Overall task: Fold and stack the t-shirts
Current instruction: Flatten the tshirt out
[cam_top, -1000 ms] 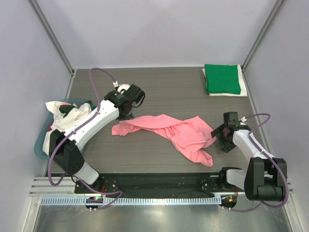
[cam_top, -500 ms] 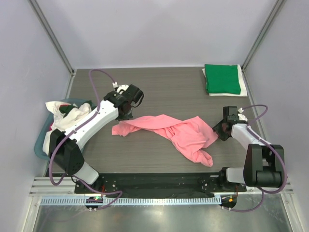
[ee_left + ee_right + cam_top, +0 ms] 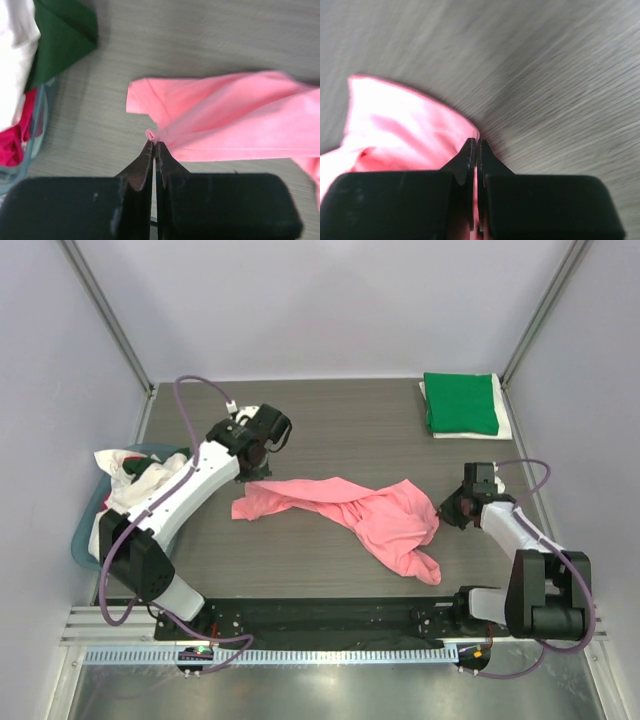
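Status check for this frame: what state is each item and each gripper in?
pink t-shirt: unfolded, rumpled
green t-shirt: folded, atop folded white t-shirt
heaped shirts in tub: unfolded
left gripper: shut on pink t-shirt
right gripper: shut on pink t-shirt

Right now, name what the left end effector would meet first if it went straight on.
The pink shirt: the left end effector is shut on a fold of it. Past that fold comes the table, though depth is unclear.

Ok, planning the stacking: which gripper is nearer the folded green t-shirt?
Right. The right gripper is on the folded green t-shirt's side of the table, closer to the near edge, pinching the pink t-shirt; the left gripper pinches it far across to the left.
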Motion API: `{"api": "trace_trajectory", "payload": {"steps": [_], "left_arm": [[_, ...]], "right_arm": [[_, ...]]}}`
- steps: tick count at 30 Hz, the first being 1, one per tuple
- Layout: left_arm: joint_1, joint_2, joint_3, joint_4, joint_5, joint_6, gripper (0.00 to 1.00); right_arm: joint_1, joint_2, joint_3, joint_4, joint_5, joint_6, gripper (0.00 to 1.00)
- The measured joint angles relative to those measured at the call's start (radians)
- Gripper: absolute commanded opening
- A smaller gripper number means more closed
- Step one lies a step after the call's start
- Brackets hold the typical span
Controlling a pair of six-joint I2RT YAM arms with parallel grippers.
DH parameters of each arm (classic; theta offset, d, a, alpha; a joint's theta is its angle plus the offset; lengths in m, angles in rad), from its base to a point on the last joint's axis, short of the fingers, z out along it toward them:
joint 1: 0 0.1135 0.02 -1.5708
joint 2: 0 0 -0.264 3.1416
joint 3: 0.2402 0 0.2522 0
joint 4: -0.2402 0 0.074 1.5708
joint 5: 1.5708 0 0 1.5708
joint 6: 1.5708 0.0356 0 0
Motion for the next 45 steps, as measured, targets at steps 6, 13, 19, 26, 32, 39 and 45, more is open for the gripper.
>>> {"api": "trace_trajectory", "payload": {"steps": [6, 13, 19, 26, 32, 39, 45], "left_arm": [[0.002, -0.014, 0.25, -0.078, -0.011, 0.019, 0.0], [0.002, -0.048, 0.631, -0.18, -0.024, 0.046, 0.0], [0.002, -0.155, 0.832, -0.172, 0.008, 0.092, 0.0], [0.003, -0.433, 0.751, -0.049, 0.092, 0.122, 0.0], [0.003, -0.606, 0.747, 0.058, 0.135, 0.152, 0.0], [0.003, -0.653, 0.704, 0.144, 0.147, 0.179, 0.0], [0.003, -0.502, 0.66, 0.164, 0.027, 0.225, 0.0]], "right_arm": [[0.0, -0.13, 0.264, -0.121, -0.079, -0.031, 0.01], [0.0, -0.195, 0.787, -0.204, -0.132, -0.092, 0.01], [0.001, -0.271, 1.07, -0.258, -0.167, -0.154, 0.01], [0.003, -0.418, 1.249, -0.294, -0.134, -0.208, 0.01], [0.031, -0.507, 1.447, -0.305, -0.094, -0.292, 0.01], [0.109, -0.476, 1.64, -0.294, -0.08, -0.419, 0.01], [0.117, -0.277, 1.658, -0.233, -0.08, -0.467, 0.01]]}}
